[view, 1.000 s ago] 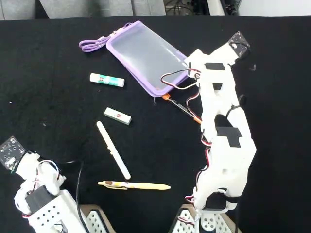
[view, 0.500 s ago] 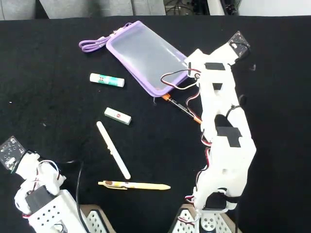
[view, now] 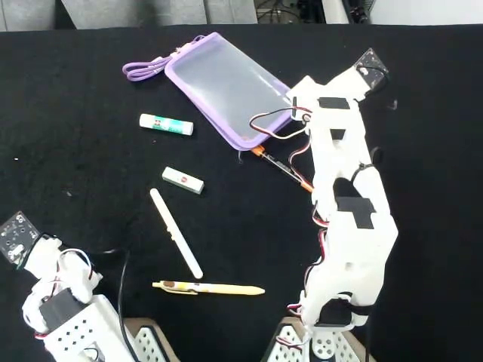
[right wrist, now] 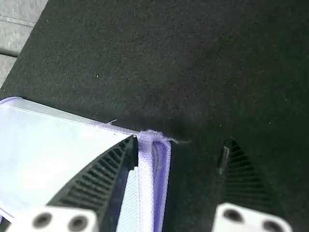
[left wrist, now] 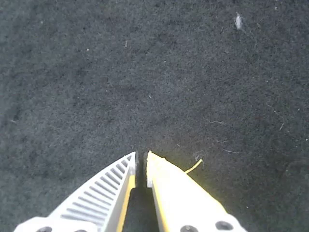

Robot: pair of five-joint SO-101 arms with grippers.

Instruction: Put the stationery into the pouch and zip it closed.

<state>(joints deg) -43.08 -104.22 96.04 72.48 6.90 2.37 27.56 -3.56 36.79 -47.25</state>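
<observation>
The translucent purple pouch [view: 226,87] lies flat at the back of the black mat, its strap [view: 143,70] off its far end. My right gripper [right wrist: 179,142] stands open over the pouch's near corner [right wrist: 159,145]: one finger rests over the pouch, the other over bare mat. A glue stick [view: 166,124], an eraser [view: 183,180], a white pen [view: 176,234] and a yellow pen [view: 207,287] lie loose on the mat. An orange-tipped pen [view: 283,169] lies partly under the right arm [view: 347,196]. My left gripper [left wrist: 141,155] is shut and empty over bare mat.
The left arm [view: 53,294] sits folded at the front left corner. The mat's back edge [view: 241,27] borders a grey floor. Open mat lies left of the stationery and right of the right arm.
</observation>
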